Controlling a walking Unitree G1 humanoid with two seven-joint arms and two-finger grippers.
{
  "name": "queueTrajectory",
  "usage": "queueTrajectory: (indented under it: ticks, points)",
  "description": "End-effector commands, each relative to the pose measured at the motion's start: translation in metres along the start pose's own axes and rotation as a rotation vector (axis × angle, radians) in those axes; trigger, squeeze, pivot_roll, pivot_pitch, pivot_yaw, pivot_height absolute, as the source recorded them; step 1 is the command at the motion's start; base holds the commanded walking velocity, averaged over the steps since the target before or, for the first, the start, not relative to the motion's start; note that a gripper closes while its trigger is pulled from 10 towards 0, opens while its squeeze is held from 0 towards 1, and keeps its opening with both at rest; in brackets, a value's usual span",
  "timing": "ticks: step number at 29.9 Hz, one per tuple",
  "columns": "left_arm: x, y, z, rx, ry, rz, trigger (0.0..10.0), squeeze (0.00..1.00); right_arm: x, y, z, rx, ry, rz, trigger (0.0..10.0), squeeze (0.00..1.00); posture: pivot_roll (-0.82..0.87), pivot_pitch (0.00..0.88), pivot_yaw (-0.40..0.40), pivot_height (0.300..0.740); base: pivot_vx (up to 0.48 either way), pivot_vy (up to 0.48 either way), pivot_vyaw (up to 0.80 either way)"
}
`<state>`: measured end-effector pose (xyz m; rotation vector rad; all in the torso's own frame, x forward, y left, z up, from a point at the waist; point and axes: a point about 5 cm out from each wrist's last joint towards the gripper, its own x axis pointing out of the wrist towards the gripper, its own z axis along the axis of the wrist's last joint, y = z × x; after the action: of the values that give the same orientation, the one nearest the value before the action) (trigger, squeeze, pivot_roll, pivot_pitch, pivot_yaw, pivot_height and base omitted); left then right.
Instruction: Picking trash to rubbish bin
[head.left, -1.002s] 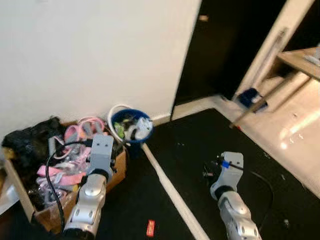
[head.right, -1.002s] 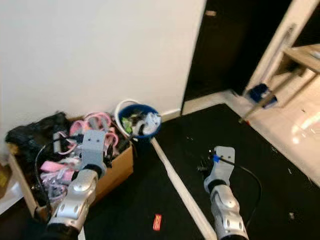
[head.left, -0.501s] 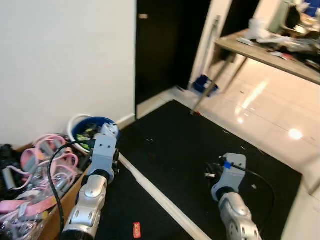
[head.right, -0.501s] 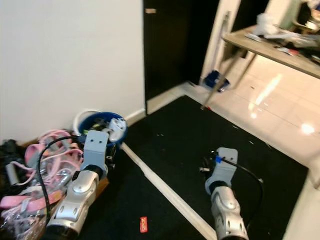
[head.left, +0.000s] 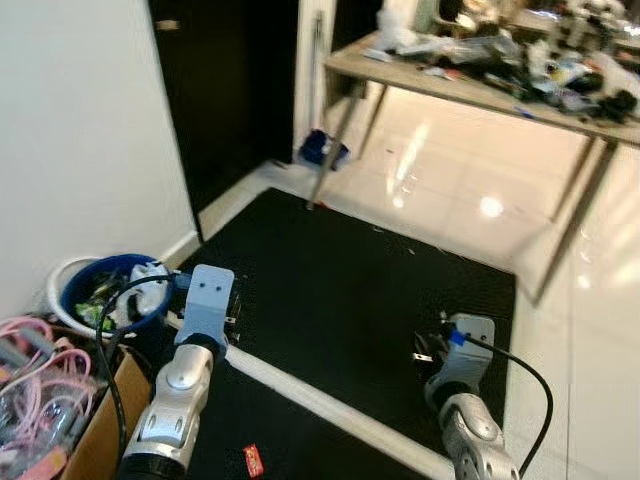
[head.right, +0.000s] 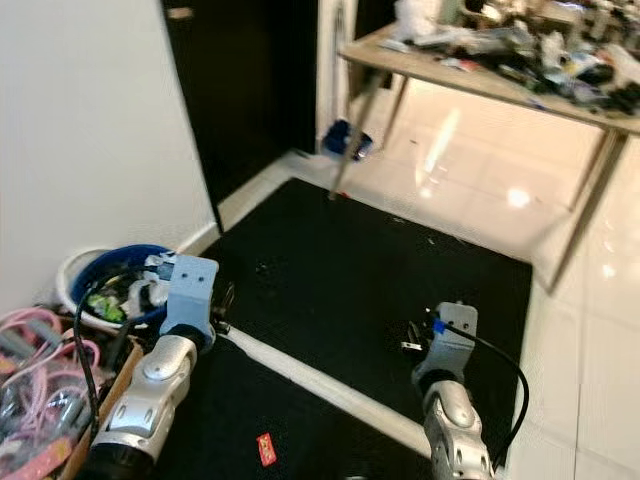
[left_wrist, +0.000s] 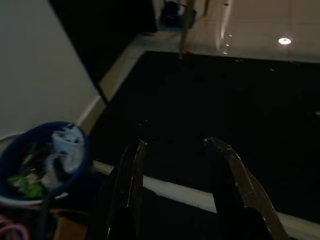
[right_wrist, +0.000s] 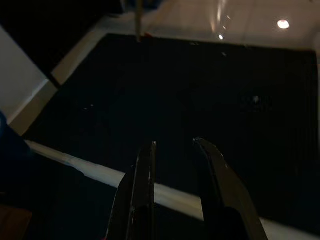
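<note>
A blue rubbish bin inside a white rim stands against the wall at my left, holding white and green trash. A small red wrapper lies on the black mat near my feet, between my arms. My left arm is held low just right of the bin. In the left wrist view my left gripper is open and holds nothing, with the bin off to one side. My right arm hangs over the mat. My right gripper is open with a narrower gap and holds nothing.
A cardboard box of pink straps sits by my left arm. A white strip crosses the mat. A cluttered wooden table stands on glossy tiles at the back right, with a blue object by its leg. A dark doorway opens beyond the bin.
The camera has swung to the right: the bin and box slid to the picture's left edge, and the table and tiled floor came into view. Both arms keep the same pose.
</note>
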<state>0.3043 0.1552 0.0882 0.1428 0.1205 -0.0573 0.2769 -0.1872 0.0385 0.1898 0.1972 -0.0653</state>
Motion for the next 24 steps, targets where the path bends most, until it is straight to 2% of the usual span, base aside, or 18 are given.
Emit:
queueTrajectory:
  ticks: [1,4,6,11,17,20,24]
  points:
    - [-0.002,-0.003,-0.006,0.008,0.023,-0.016,10.0,0.0,-0.002,-0.007,-0.002,0.008,0.015,-0.025,10.0,0.0,-0.04,0.089,0.003,0.74,0.0,0.0,-0.8]
    - [-0.002,-0.004,-0.007,0.024,0.022,-0.017,10.0,0.0,-0.002,-0.008,-0.002,0.025,0.018,-0.035,10.0,0.0,-0.04,0.086,-0.016,0.74,0.0,0.0,-0.8]
    - [-0.001,-0.003,-0.007,0.002,0.031,0.002,10.0,0.0,-0.002,-0.006,0.0,0.041,0.017,-0.029,10.0,0.0,-0.04,0.095,-0.027,0.74,0.0,0.0,-0.8]
    - [-0.004,-0.003,-0.007,0.006,0.021,-0.004,10.0,0.0,0.0,0.0,-0.001,-0.018,0.026,0.017,10.0,0.0,-0.02,0.099,-0.039,0.74,0.0,0.0,0.0]
    - [-0.006,-0.006,-0.007,0.002,0.029,-0.026,10.0,0.0,0.0,0.004,-0.003,-0.028,0.036,0.044,10.0,0.0,-0.01,0.091,-0.05,0.74,0.0,0.0,0.0]
    - [-0.003,-0.005,-0.008,-0.038,0.043,-0.005,10.0,0.0,0.002,0.006,-0.002,-0.044,0.042,0.045,10.0,0.0,-0.02,0.091,-0.063,0.74,0.0,0.0,0.0]
    - [-0.003,-0.007,-0.006,-0.039,0.037,-0.016,10.0,0.0,0.003,0.008,-0.002,-0.048,0.047,0.055,10.0,0.0,-0.02,0.091,-0.063,0.74,0.0,0.0,0.0]
